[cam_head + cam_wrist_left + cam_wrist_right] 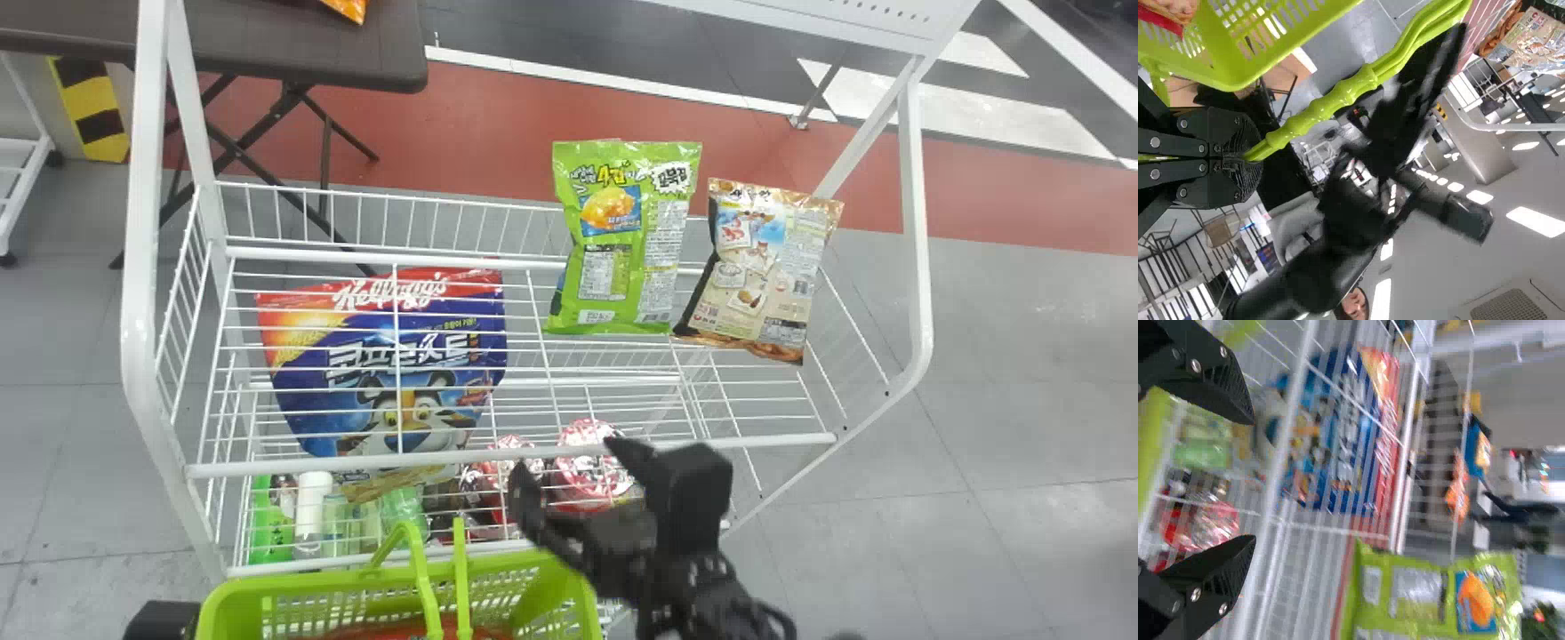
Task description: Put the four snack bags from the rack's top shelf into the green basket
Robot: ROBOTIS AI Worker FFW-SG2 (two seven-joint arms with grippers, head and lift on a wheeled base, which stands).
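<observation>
Partly cropped, the green basket (pixel 311 582), left fingers (pixel 1239 143) clenched on its handle (pixel 1355 90), right fingers (pixel 533 511) blurred but parted.

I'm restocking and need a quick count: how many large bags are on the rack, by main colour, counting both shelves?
Green bag: 1
Beige-brown bag: 1
Blue bag, with a red top: 1
Total: 3

The basket (pixel 302 583) is green, the rack (pixel 140 267) white
</observation>
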